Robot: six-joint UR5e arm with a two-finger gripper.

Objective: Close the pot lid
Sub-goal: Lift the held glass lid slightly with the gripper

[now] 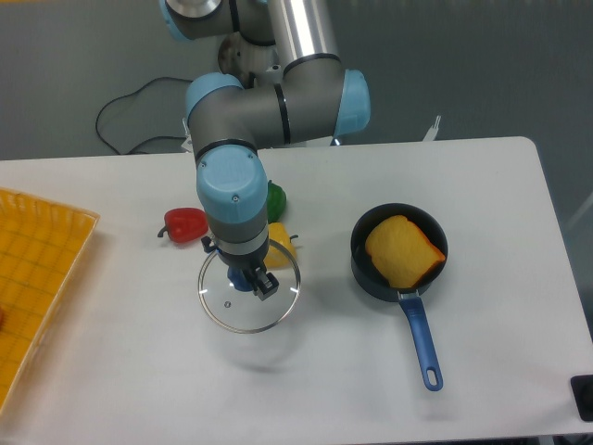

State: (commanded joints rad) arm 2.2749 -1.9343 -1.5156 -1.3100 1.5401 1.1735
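Note:
The lid (pixel 232 306), a clear glass disc with a thin metal rim, is left of centre, held above the white table. My gripper (pixel 257 282) comes straight down on its middle, and its dark fingers (pixel 266 286) are closed where the knob sits. The knob itself is hidden. A faint shadow on the table just below the lid suggests it is held well above the surface. The pot (pixel 363 264), small and black, stands apart to the right with its blue handle (pixel 422 338) pointing toward the front edge. A yellow block (pixel 404 250) lies inside it.
A red pepper (pixel 185 224), a green pepper (pixel 277 198) and a yellow item (pixel 282 247) lie just behind the lid, partly hidden by the arm. A yellow tray (pixel 37 269) is at the left edge. A dark object (pixel 584 397) sits at the front right corner.

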